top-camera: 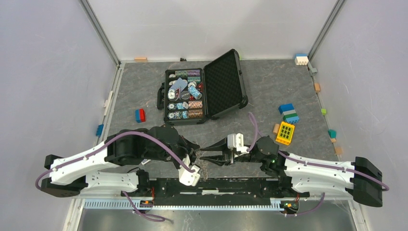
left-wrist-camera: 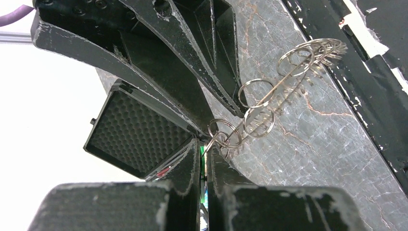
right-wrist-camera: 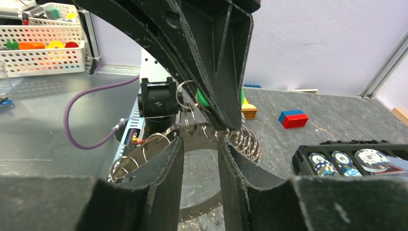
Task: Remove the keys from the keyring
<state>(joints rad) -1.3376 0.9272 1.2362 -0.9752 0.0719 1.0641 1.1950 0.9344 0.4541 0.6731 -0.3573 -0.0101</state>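
Hanging high over near table (top-camera: 269, 86) edge: keyring (left-wrist-camera: 279, 84), thin wire hoop, likely stiff, light, slippery; left gripper (left-wrist-camera: 204, 144) clenched on it. Right gripper (right-wrist-camera: 201, 142) parted beside small metal rings; best pinch one ring. Farther back: black case (top-camera: 202, 94).

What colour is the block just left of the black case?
Red and blue block, clearest in the right wrist view.

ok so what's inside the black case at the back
The black case holds rows of poker chips, a few loose on top; its open lid is foam-lined. Anything beneath the chips is hidden.
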